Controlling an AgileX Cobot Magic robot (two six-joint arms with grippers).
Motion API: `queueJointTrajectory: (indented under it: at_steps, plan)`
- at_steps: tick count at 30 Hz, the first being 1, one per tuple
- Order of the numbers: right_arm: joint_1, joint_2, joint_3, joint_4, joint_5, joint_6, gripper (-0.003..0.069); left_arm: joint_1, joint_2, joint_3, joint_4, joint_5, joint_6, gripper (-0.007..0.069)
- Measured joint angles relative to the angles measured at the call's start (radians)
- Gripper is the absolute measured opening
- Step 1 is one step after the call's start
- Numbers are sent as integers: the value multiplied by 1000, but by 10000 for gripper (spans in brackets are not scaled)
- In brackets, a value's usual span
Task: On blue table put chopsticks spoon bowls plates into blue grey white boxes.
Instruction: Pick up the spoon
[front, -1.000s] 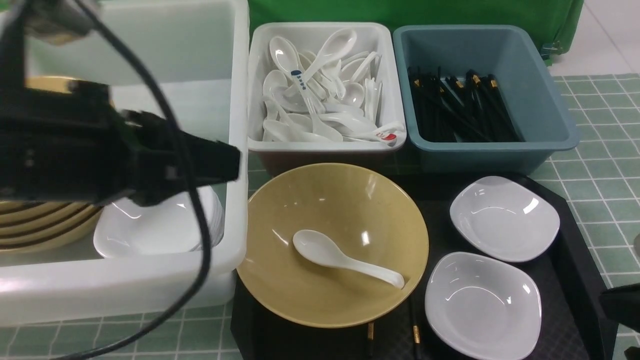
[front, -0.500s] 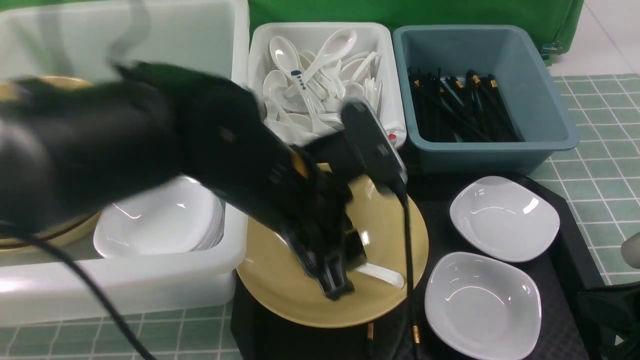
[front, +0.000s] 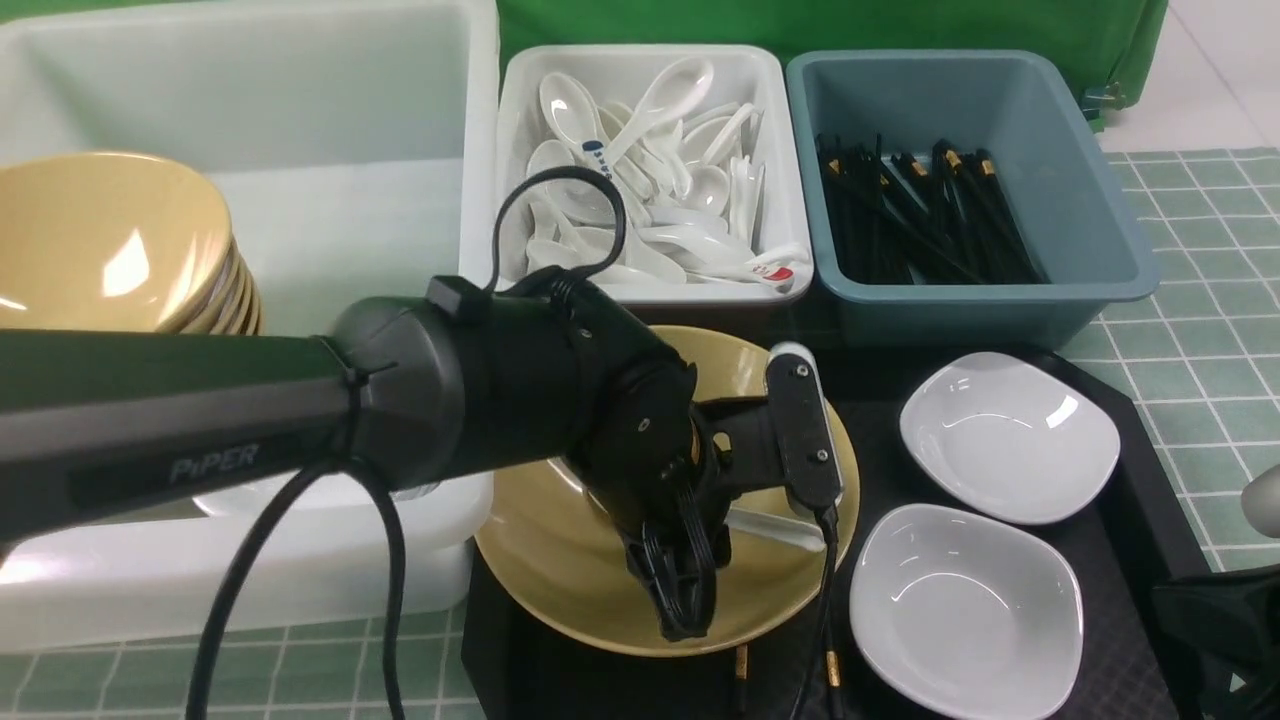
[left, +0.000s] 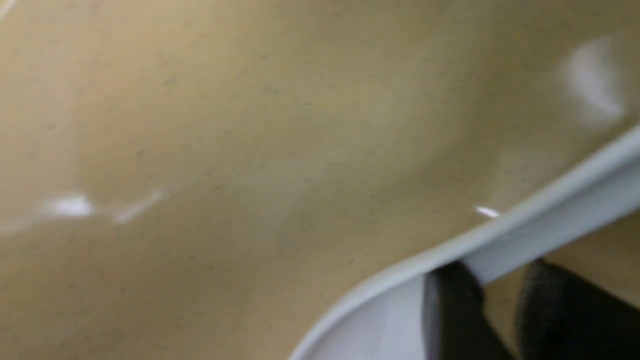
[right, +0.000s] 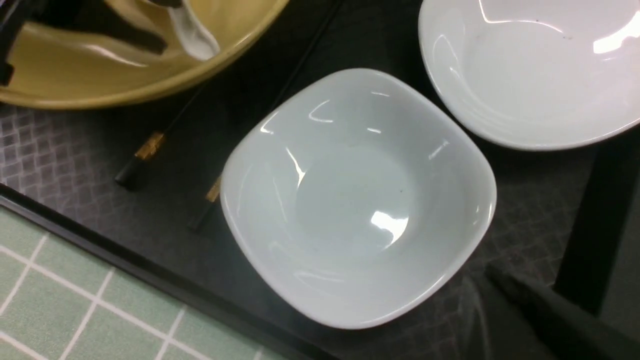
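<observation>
Left hand (front: 682, 610) pinches narrow on glossy white soup spoon (front: 775, 530) inside mustard-tan round bowl (front: 545, 560); next likely calls for a small shift within the bowl, then letting go.

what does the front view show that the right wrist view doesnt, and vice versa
Only the front view: the translucent tub holding stacked bowls, the white box full of spoons, the blue-grey box of chopsticks, and the left arm over the tan bowl.
Only the right wrist view: the black tray's near rim and the near plate's whole outline, which the front view crops.
Both: the tan bowl with the spoon in it, the loose chopsticks poking out from under it, the near plate and the far plate.
</observation>
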Motion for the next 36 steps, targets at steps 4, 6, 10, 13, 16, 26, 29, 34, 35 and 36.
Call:
queueJointTrajectory:
  at_steps: [4, 6, 10, 13, 16, 26, 29, 34, 35, 36]
  plan:
    - [0, 0, 0, 0, 0, 0, 47, 0, -22, -13, 0, 15, -66, 5]
    - [0, 0, 0, 0, 0, 0, 47, -1, -42, -35, -1, 27, -100, 2]
    - [0, 0, 0, 0, 0, 0, 49, -1, -90, -111, 7, 34, -164, 1]
    - [0, 0, 0, 0, 0, 0, 48, -1, -107, -200, 75, 35, -203, 1]
    - [0, 0, 0, 0, -1, 0, 48, 15, -103, -282, 171, 1, -256, 1]
    - [0, 0, 0, 1, -5, 0, 48, 149, -38, -396, 73, 157, -626, 5]
    - [0, 0, 0, 1, -10, 0, 48, 149, -29, -396, -38, 330, -556, 24]
    - [0, 0, 0, 1, -20, 2, 48, 147, 12, -383, -164, 397, -342, 196]
    - [0, 0, 0, 1, -23, 2, 48, 147, 27, -381, -166, 381, -313, 242]
    - [0, 0, 0, 1, -24, 2, 48, 147, 40, -380, -168, 371, -302, 277]
